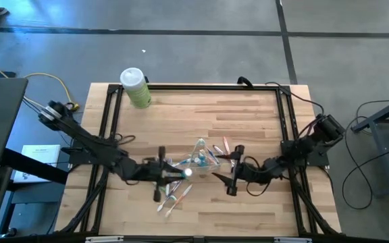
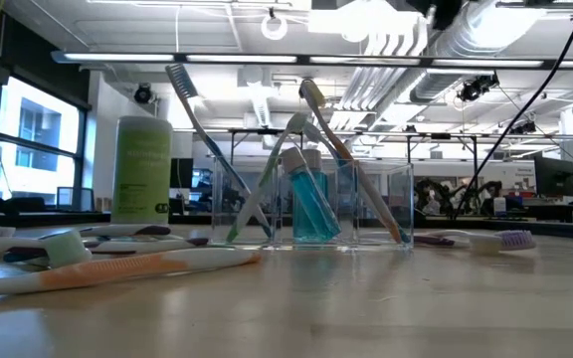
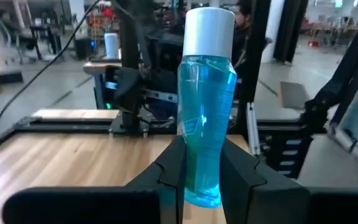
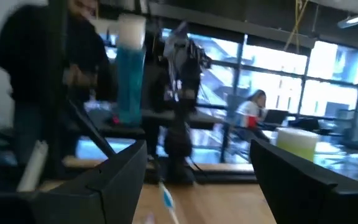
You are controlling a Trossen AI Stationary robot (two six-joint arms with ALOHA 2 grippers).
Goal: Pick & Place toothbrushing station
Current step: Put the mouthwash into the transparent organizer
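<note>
One teal tube (image 3: pixel 206 118) sits clamped upright in our left hand (image 3: pixel 202 177) high up to one side of the clear cup (image 1: pixel 200 156) — lean it and it wouldn't touch that cup's toothbrushes — while the right hand (image 1: pixel 231 173), fingers apart, waits on the cup's other side.

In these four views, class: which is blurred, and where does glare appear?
Right wrist view: smeared throughout, the right hand open. Low view: bright ceiling lights glare above the clear cup. Left wrist view: sharp on the teal tube gripped by the left hand.
</note>
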